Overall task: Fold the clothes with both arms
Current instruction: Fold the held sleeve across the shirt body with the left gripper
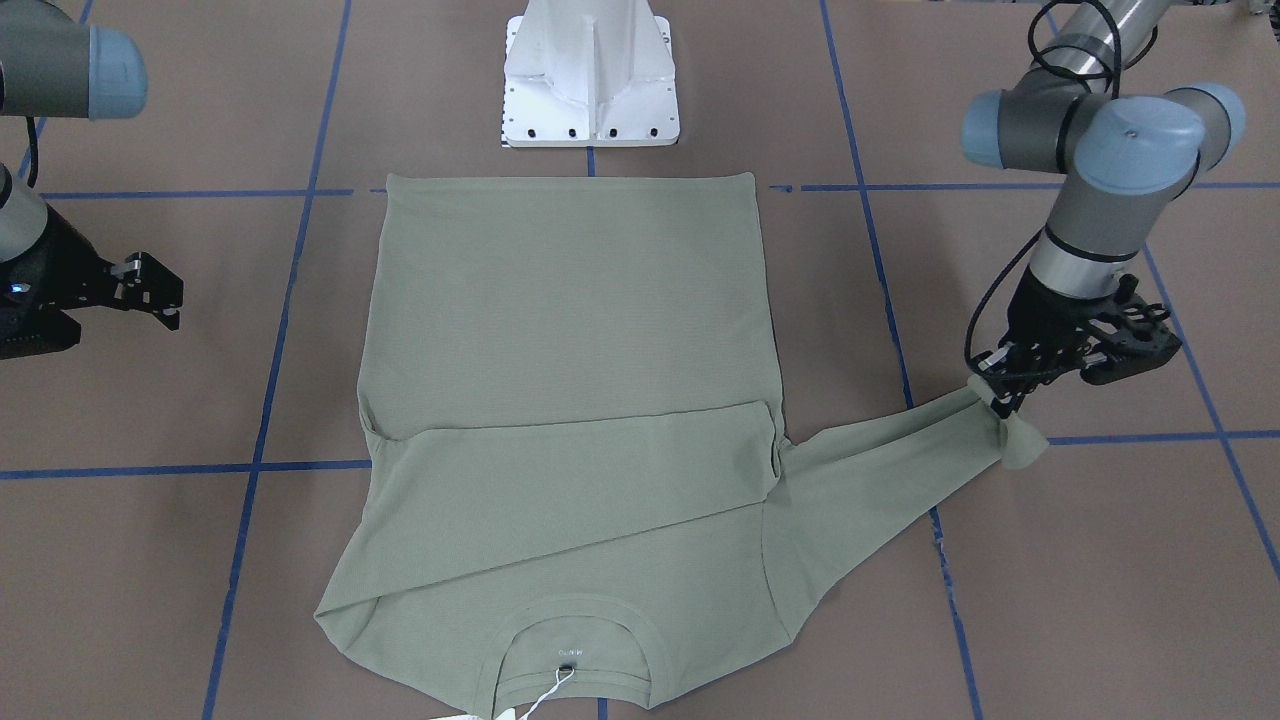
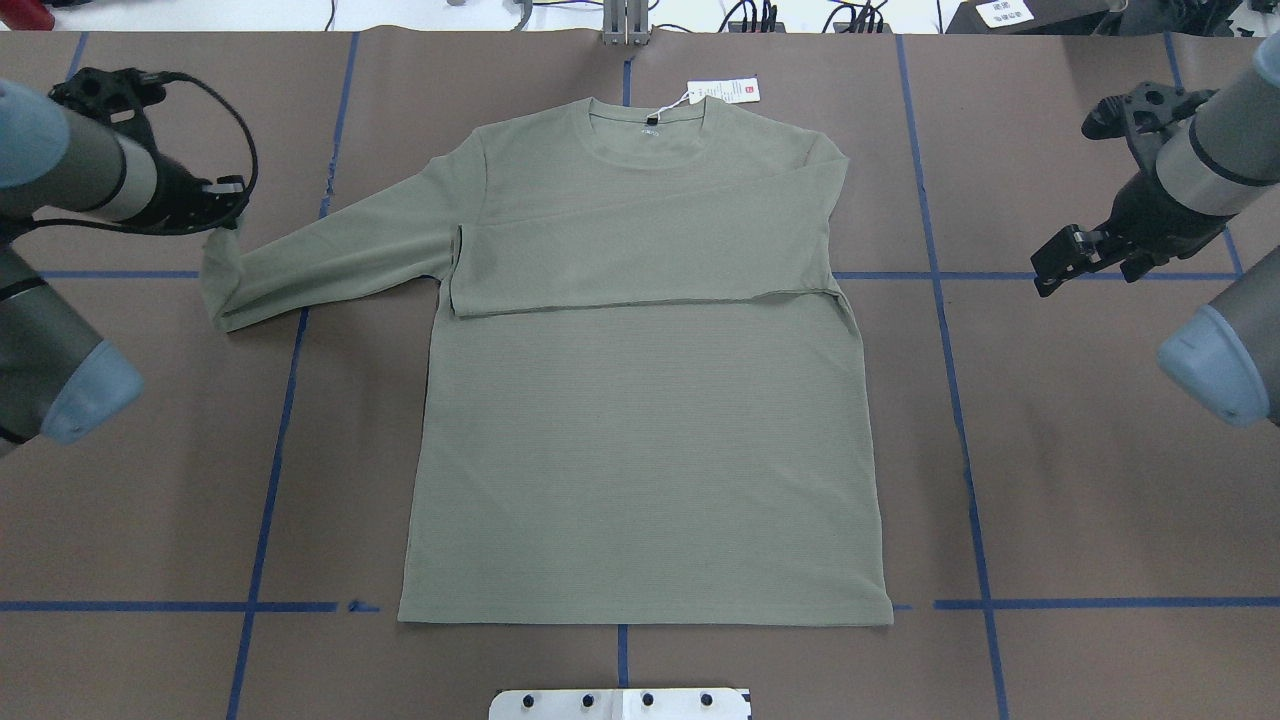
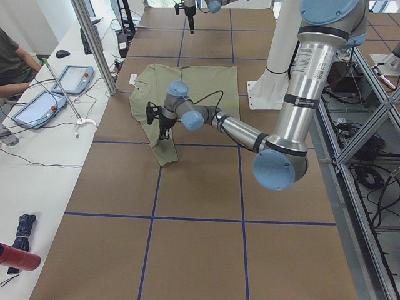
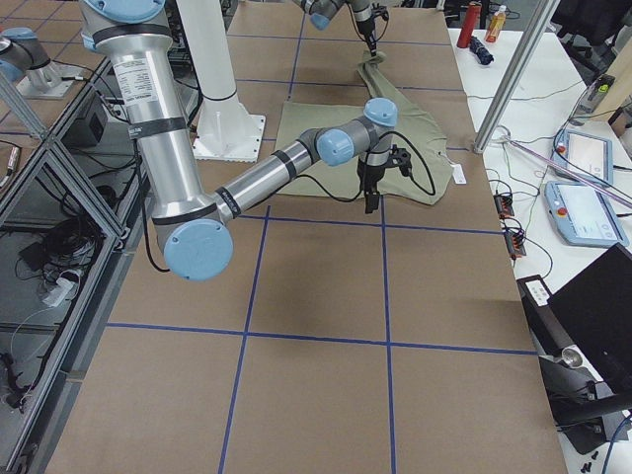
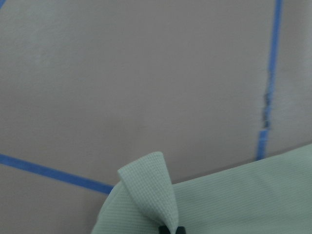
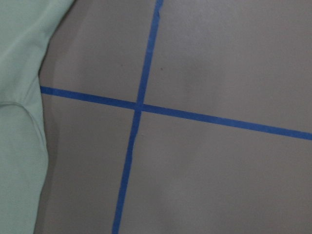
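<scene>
shirt point(image 2: 640, 430): sage fine-ribbed knit, flat on brown table point(image 2: 1050, 480), one sleeve folded straight across chest | left claw point(image 2: 222, 222): pinches the other sleeve point(image 2: 330, 255) at its curled, bunched cuff | right claw point(image 2: 1085, 270): fingers spread, empty, apart from shirt, over blue tape lines point(image 2: 960, 400)

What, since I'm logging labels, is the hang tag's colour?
White hang tag, small red mark; overhead view best.

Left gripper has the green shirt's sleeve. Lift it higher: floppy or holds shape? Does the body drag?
Likely floppy: the cuff droops over beside the left gripper, and the sleeve sags to the brown paper. Probably light for its size: the shirt looks like thin knit and lies flat. The body may drag slightly, since nothing pins it down.
</scene>
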Available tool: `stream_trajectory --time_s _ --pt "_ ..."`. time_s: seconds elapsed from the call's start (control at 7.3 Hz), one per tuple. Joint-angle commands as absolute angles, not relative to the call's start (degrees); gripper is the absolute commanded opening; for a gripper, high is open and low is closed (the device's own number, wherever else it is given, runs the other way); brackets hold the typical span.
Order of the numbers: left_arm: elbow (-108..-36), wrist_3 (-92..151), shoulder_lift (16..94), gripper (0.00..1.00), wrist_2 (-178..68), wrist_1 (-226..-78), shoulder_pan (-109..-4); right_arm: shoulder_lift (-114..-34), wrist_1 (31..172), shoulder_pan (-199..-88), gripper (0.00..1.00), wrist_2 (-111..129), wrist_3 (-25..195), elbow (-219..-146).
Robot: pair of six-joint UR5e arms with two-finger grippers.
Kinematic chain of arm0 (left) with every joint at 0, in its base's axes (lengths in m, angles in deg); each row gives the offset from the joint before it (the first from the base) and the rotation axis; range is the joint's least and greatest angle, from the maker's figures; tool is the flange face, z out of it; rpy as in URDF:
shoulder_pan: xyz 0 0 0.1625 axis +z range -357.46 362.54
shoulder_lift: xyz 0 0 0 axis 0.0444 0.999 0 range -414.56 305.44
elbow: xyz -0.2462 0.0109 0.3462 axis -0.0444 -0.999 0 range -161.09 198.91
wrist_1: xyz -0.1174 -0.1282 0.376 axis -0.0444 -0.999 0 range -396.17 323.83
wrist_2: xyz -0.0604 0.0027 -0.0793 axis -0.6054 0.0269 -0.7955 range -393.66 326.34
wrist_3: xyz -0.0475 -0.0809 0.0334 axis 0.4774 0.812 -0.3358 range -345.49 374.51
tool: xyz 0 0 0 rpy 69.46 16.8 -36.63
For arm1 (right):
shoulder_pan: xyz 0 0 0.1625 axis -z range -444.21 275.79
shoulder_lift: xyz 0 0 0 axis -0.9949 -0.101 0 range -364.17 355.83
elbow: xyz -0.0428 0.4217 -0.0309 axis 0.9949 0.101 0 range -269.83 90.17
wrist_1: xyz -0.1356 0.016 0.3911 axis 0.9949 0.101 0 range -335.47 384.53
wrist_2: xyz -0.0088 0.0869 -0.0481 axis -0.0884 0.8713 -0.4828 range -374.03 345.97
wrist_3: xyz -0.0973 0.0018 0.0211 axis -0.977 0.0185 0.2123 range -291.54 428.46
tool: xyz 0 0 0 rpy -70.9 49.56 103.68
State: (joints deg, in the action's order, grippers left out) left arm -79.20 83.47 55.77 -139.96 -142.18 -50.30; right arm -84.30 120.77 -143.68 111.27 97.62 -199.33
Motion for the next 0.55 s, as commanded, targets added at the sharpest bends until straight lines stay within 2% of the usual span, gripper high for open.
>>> stream_trajectory --time_s 0.0,0.41 --pt "-77.7 88.9 70.2 0.00 -140.3 -132.3 -49.1 -87.6 120.8 -145.2 1.00 111.0 94.1 -199.2" --pt "-67.8 99.7 89.3 0.00 -140.4 -131.0 -43.0 -89.9 120.8 -147.2 1.00 113.7 90.5 -199.1"
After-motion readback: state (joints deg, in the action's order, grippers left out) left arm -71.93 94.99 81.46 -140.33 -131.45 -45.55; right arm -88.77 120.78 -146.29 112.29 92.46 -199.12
